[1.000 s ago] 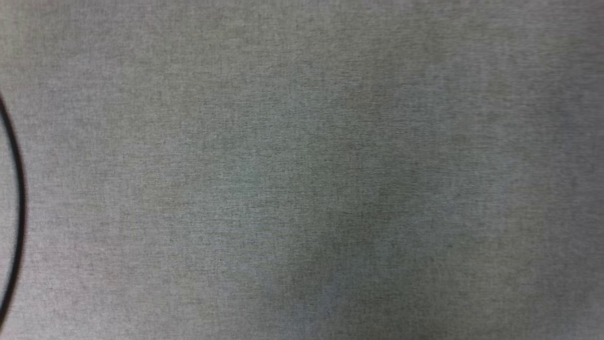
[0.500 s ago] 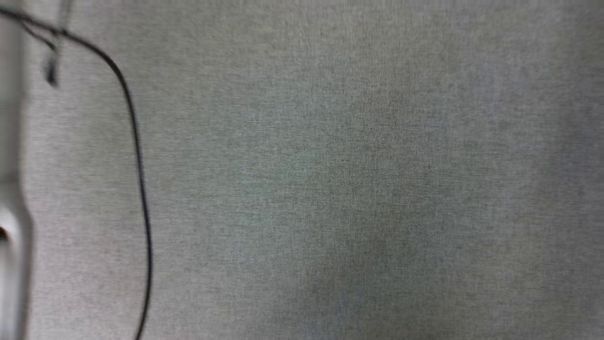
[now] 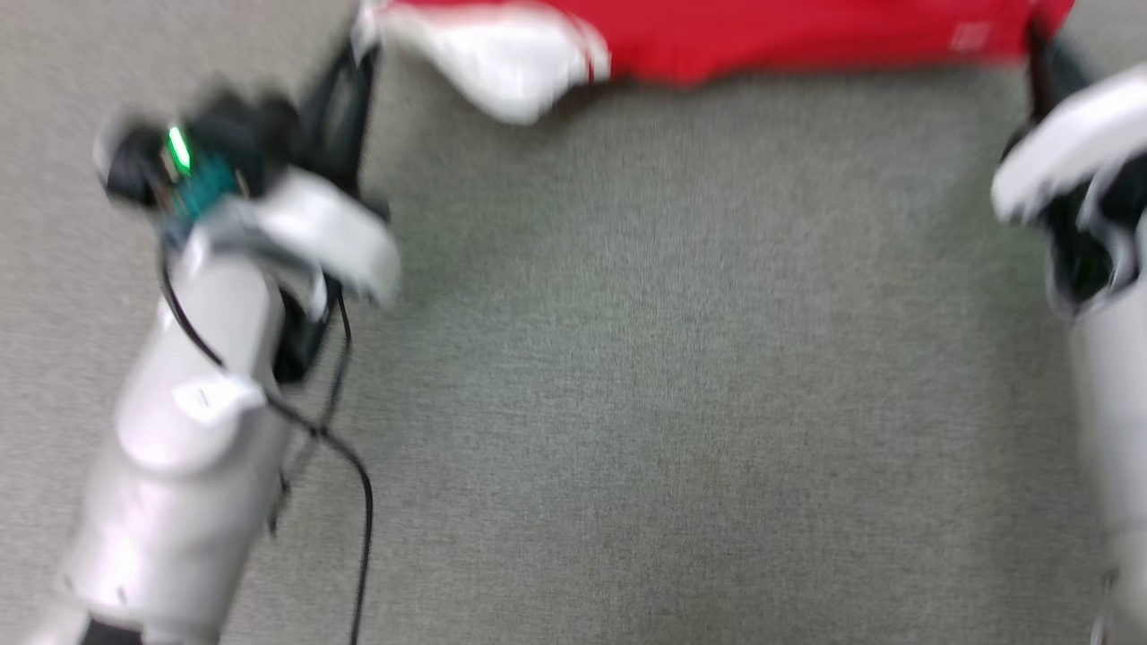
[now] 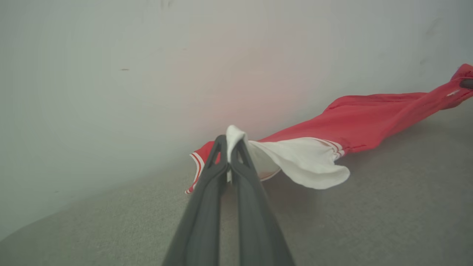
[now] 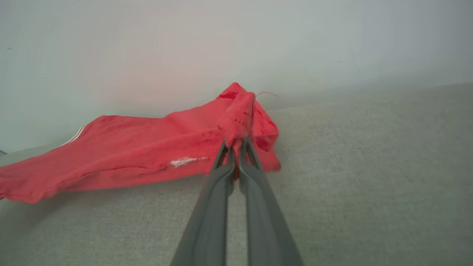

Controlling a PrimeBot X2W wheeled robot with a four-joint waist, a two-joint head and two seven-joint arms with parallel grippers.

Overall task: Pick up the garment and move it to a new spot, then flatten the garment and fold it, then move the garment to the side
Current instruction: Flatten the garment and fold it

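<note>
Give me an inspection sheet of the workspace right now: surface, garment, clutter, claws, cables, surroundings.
Surface: grey woven covering, flat, no marks seen.
Job's things: garment, red with a white sleeve, stretched out between the two claws; whether it touches the surface cannot be told.
Clutter: nothing seen.
Grippers: left claw shut on the garment's white-sleeve end; right claw shut on a bunched red corner at the other end.
Cables: black cable running along the left forearm, hanging in a loose loop.
Surroundings: plain pale wall behind the surface.
</note>
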